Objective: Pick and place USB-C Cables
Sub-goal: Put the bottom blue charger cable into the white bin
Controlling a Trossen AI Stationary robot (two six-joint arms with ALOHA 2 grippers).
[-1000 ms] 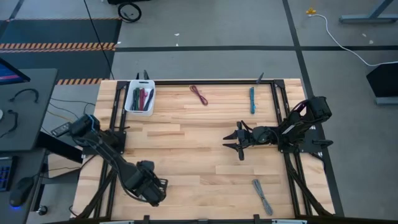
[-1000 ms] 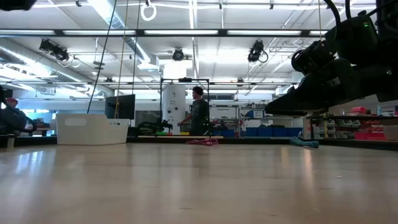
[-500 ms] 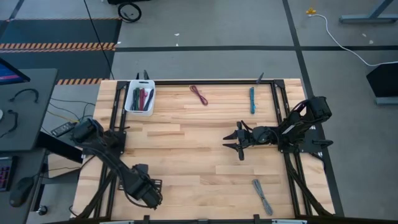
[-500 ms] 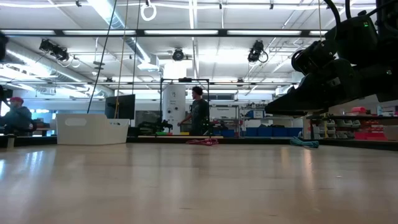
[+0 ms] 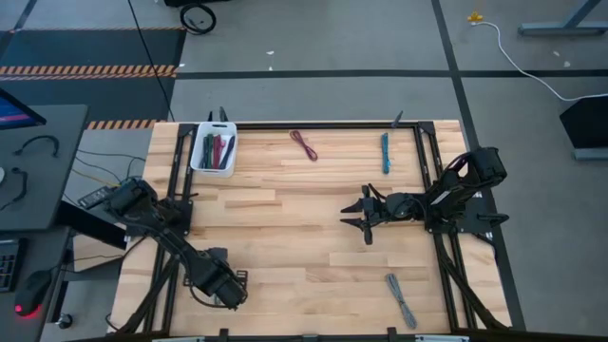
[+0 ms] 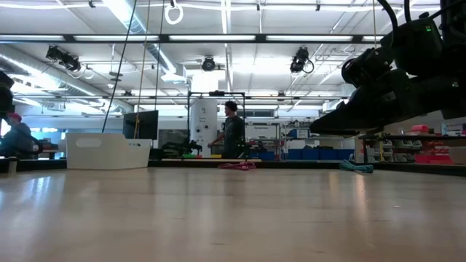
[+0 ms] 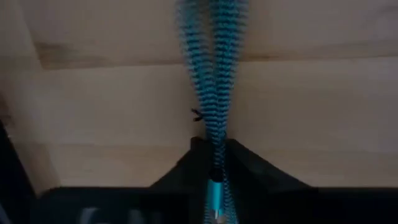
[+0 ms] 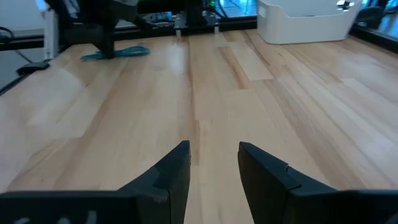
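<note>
Far-left corner: white plastic bin (image 5: 213, 148) standing at the table's edge, with green, maroon and dark cable bundles (image 5: 218, 149) lying in it.
Far edge, middle: maroon coiled cable (image 5: 304, 144) lying loose on the light wooden butcher-block table (image 5: 285, 228), well apart from the bin.
Far edge, right: teal coiled cable (image 5: 386, 152) stretched out straight, near the black frame rail (image 5: 313, 124).
Near-right corner: grey braided cable (image 5: 401, 300) lying slantwise, apart from both arms.
Obstacles: open wood lies between the right arm and each loose cable.
Left gripper: left gripper (image 5: 224, 288) sits low at the near-left of the table, its arm folded down from the left-side base; its fingers (image 7: 249, 168) are closed tight on a blue-and-black braided cable (image 7: 214, 93), which runs forward from the pinch in two strands over the wood. Whether the cable's far end rests on the table is hard to judge from the wrist view.
Right gripper: right gripper (image 5: 357, 215) hangs right of centre, pointing left across the table, arm reaching in from the right-side base; its fingers (image 8: 174, 168) stand parted with bare wood showing between them, holding nothing.
Background: person (image 6: 233, 129) standing in the room beyond the table.
</note>
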